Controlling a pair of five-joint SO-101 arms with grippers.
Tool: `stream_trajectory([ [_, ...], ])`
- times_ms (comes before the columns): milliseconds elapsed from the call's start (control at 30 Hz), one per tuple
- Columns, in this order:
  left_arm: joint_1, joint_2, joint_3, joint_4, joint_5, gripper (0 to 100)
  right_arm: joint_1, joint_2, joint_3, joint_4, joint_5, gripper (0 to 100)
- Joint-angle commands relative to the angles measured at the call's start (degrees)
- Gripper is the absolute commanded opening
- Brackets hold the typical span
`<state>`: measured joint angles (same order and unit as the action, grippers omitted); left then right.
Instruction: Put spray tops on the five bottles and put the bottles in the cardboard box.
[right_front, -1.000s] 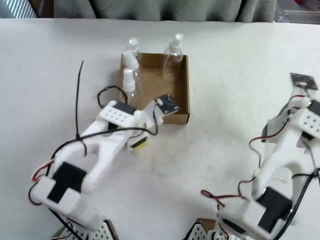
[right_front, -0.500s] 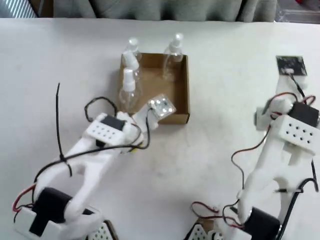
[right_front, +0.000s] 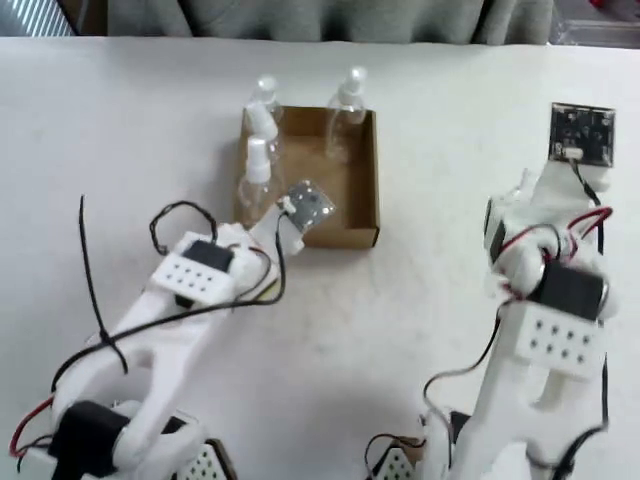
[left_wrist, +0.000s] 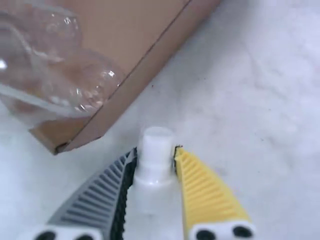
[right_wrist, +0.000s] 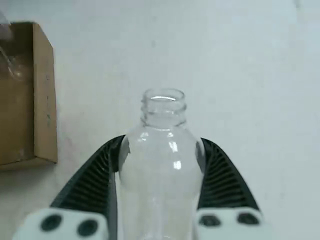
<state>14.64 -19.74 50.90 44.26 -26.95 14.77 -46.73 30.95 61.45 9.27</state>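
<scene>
My left gripper (left_wrist: 154, 150) is shut on a white spray top (left_wrist: 152, 160), low over the table just off the front corner of the cardboard box (left_wrist: 150, 65). In the high view this gripper (right_front: 262, 288) sits under the arm by the box (right_front: 366, 170). Several clear bottles with spray tops (right_front: 258, 175) stand in the box. My right gripper (right_wrist: 160, 145) is shut on a clear bottle (right_wrist: 159, 155) whose neck is bare, held over the table to the right of the box (right_wrist: 42, 95). From above, that bottle (right_front: 497, 225) shows at the right arm's tip.
White table (right_front: 430, 110) all round. Loose cables trail from both arms, and a black cable tie (right_front: 92, 270) sticks up from the left arm. Both arm bases stand at the near edge. Bare tabletop lies between the box and the right arm.
The left arm has drawn back toward the near left, its wrist sliding left along the box front. The right arm has drawn back toward the near edge, swinging slightly left with its bottle.
</scene>
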Motion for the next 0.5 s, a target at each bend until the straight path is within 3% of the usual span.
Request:
stream_trajectory([
  [0,-0.7,-5.1,0.5,-1.7,1.1,2,-0.5,-6.6,2.4,-5.4,-0.8,1.7],
  [133,-0.9,-7.6,1.0,-1.4,6.3,2,-3.5,-10.4,9.0,-11.6,-1.2,1.6],
  [400,-7.8,-17.7,1.1,-0.1,14.9,2,-9.2,-19.8,22.0,-25.3,-1.5,1.6],
  [467,-9.2,-21.7,1.1,1.4,16.2,2,-10.9,-24.0,25.1,-27.4,-5.5,1.6],
])
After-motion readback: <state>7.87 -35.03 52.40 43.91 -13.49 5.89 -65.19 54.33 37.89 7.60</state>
